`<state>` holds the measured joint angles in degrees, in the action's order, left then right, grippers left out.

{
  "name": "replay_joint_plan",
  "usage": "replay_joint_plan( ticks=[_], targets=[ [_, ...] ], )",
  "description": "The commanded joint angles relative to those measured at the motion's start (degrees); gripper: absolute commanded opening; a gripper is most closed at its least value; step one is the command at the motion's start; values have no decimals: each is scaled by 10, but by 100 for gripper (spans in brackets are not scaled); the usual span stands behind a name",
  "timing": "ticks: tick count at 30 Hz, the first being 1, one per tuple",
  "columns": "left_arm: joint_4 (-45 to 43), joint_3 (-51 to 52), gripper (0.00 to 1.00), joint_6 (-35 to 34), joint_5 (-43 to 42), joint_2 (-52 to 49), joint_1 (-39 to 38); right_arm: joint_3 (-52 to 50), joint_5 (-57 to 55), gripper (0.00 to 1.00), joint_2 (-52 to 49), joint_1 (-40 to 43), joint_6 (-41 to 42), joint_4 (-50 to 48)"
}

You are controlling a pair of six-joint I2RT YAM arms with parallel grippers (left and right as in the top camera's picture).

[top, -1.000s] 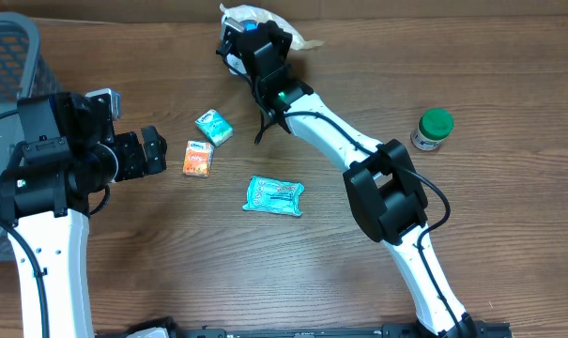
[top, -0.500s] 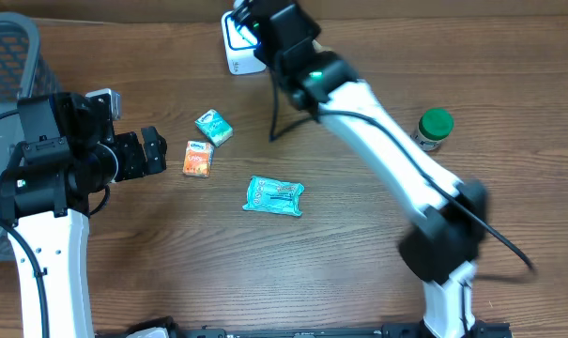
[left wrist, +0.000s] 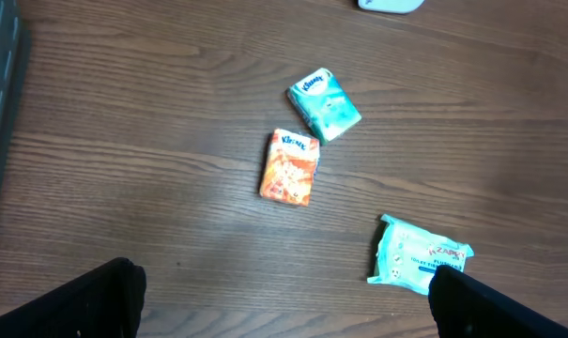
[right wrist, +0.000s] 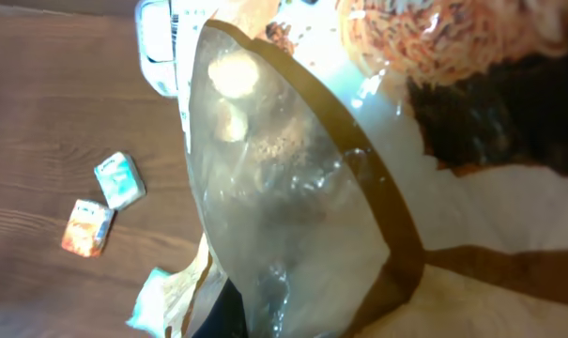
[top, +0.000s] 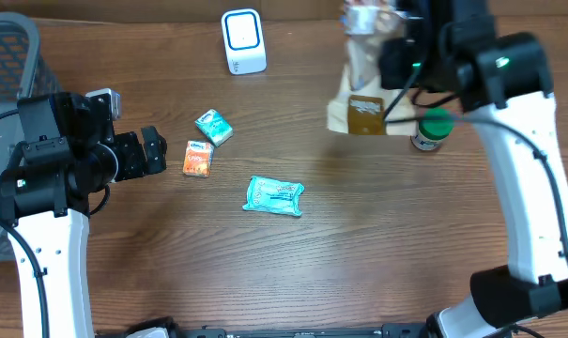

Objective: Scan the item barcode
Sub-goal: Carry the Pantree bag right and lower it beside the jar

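Note:
A beige and brown snack bag with a clear window hangs above the table at the back right, and my right gripper is shut on it. In the right wrist view the bag fills most of the frame and hides the fingers almost entirely. Part of a barcode shows on its left edge. The white scanner stands at the back centre, well left of the bag, and also shows as the scanner behind the bag's edge. My left gripper is open at the left, its fingers wide apart over bare wood.
A small teal tissue pack, an orange pack and a teal wipes packet lie left of centre. A green-lidded jar stands just below the held bag. A grey basket sits at the far left.
My right arm has swung from over the scanner to the back right, carrying the snack bag and uncovering the scanner. The left arm has not moved.

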<state>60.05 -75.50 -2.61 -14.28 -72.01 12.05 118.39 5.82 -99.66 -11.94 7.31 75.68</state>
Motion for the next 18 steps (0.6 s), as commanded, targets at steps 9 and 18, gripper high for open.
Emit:
replay_joint_plan(
  ticks=[9, 18],
  targets=[
    [-1, -7, 100, 5, 3, 0, 3, -181, 57, 4, -52, 53, -91, -31],
    [-1, -7, 100, 5, 3, 0, 3, -254, -110, 8, -78, 53, -90, -64]
  ],
)
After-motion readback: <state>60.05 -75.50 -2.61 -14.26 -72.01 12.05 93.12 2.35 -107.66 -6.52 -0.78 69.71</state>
